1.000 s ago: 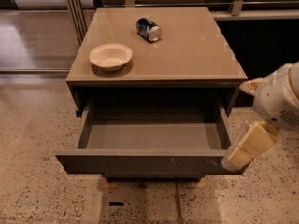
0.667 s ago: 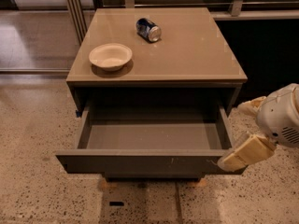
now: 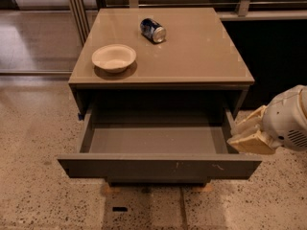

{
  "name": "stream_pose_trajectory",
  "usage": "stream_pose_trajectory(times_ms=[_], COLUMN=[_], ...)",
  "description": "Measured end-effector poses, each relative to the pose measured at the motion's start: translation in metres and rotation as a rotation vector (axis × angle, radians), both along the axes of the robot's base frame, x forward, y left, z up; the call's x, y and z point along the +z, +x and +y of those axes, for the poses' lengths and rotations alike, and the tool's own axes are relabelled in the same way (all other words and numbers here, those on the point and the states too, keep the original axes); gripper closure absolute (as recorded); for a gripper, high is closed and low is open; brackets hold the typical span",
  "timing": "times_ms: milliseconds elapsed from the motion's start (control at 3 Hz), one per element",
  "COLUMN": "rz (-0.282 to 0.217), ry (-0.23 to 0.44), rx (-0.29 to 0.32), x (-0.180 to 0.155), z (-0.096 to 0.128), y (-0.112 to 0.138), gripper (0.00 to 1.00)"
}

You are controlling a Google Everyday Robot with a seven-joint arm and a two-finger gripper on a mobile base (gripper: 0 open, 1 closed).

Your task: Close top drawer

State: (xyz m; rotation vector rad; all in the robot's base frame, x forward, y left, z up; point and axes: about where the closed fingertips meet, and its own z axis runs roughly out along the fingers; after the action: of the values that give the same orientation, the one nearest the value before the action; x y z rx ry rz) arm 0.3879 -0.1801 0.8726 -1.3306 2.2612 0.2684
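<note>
The top drawer of the brown cabinet stands pulled far out. Its shallow grey box is empty. Its flat front faces me and bears small white scratches right of centre. My gripper, cream-coloured on a white wrist, hangs at the right of the view. It is just outside the drawer's right wall, close to the right front corner and a little above the drawer front. I cannot tell whether it touches the drawer.
On the cabinet top lie a shallow cream bowl at the left and a blue can on its side at the back. Speckled floor surrounds the cabinet. A dark panel stands at the right.
My gripper has swung in and downward from the drawer's right front corner to beside its right wall. The drawer, bowl and can have not moved.
</note>
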Motion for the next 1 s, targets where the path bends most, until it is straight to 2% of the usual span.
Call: stream_pose_trajectory(times_ms=[333,667,1000], rz=[-0.020,-0.023,-0.011], ry=[0.034,0.117,0.198], rx=[-0.022,-0.101,-0.170], x=[-0.010,-0.051,-0.103], z=[0.002,0.004,0.010], y=[-0.002,-0.004,0.007], gripper=[0.88,1.00,1.00])
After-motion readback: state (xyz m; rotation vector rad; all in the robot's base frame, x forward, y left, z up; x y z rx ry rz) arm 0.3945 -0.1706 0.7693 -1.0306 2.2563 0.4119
